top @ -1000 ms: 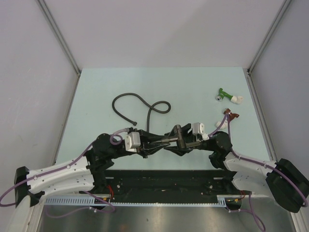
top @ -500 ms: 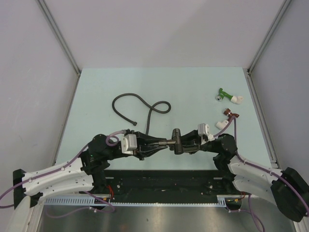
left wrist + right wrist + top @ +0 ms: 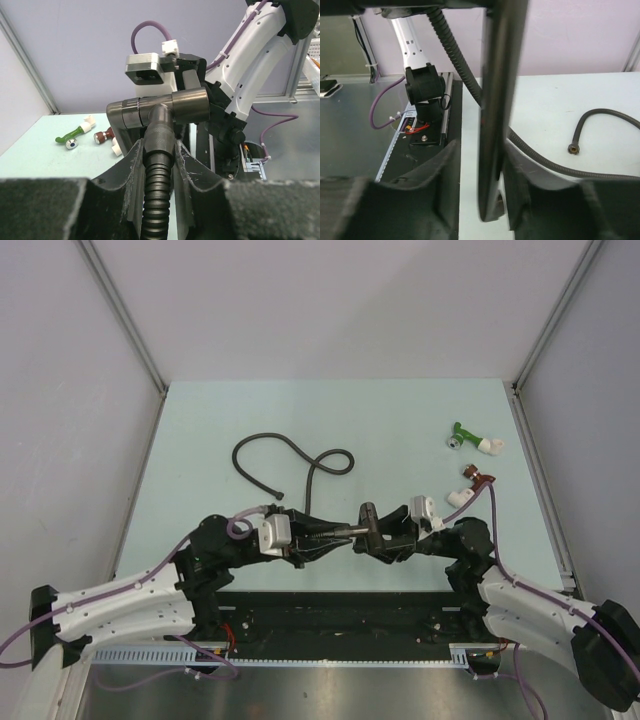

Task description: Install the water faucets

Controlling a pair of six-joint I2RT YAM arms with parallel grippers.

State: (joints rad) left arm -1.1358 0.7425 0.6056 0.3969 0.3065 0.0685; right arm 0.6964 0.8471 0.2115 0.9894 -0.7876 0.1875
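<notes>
We hold the faucet [image 3: 186,106] between our two hands, its long axis running from one hand to the other. Our left gripper [image 3: 159,150] is clamped on the ribbed stem, which points straight out from the fingers to the crosswise T-body. Our right gripper [image 3: 481,167] straddles the thin arm and is opening, though blur hides the contact. Our left hand is higher.

The faucet [image 3: 496,100] between the fingers of the right gripper [image 3: 482,170] is blurred at close range and cut off above them by the frame edge. The ribbed hose [image 3: 157,200] between the fingers of the left gripper [image 3: 159,150] leaves the frame below them.
</notes>
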